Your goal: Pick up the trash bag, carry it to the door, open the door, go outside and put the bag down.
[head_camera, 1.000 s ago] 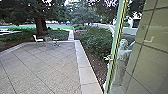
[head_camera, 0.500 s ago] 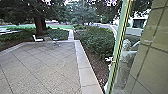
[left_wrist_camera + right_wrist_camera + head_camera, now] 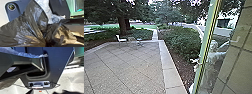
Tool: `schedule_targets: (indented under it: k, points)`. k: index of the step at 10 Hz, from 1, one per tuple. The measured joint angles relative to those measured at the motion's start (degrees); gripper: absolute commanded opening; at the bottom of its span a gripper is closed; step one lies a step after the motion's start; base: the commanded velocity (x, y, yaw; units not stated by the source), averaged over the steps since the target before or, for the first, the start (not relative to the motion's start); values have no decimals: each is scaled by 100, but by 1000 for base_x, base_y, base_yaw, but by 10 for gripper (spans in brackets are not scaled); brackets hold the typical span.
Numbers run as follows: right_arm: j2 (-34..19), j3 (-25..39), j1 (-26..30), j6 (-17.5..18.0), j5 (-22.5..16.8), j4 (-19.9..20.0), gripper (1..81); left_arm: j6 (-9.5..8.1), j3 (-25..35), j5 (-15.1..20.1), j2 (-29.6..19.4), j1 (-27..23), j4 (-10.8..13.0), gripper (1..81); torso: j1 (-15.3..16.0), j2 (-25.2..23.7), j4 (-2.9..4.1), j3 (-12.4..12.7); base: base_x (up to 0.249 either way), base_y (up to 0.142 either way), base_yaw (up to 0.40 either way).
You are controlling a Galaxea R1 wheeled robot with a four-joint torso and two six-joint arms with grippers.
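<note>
Outside: a stone-paved patio (image 3: 126, 67) opens toward twelve o'clock and spreads round to ten, its slabs marked by diagonal joints.
Trash bag: the dark, shiny trash bag (image 3: 28, 27) is close by the left wrist, its film crumpled and drawn into folds. Paler translucent plastic (image 3: 48, 17) shows just beside it, behind the dark folds.
Left tool: cannot tell whether it is apart, together or clamped on the trash bag.
Right tool: cannot tell its state either. Translucent plastic runs across part of the right wrist view, near pale, sunlit ground (image 3: 73, 78).
Door side: a green door frame (image 3: 206, 47) with a yellow strip stands at one o'clock, slanting in the head view, with glass beside it.
Person: at one o'clock, a pale, blurred person (image 3: 211, 60) shows through or in the glass, an arm stretched out to the side.
Tiles: large tan tiles (image 3: 236, 65) fill two o'clock.
Border: a light stone border (image 3: 170, 72) edges the patio at twelve; brown mulch (image 3: 180, 65) and a green hedge (image 3: 181, 41) lie past it, toward one.
Farther off: a white chair (image 3: 121, 39) and a tree trunk (image 3: 122, 25) at eleven.
</note>
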Motion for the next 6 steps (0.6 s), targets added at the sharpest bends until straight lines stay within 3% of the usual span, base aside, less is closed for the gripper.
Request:
schedule_targets:
  k: [6]
  points:
    - [0,-5,22,0,15,-2,811,0,10,9,9,-2,-5,10,2,2,0,0,114,76,0]
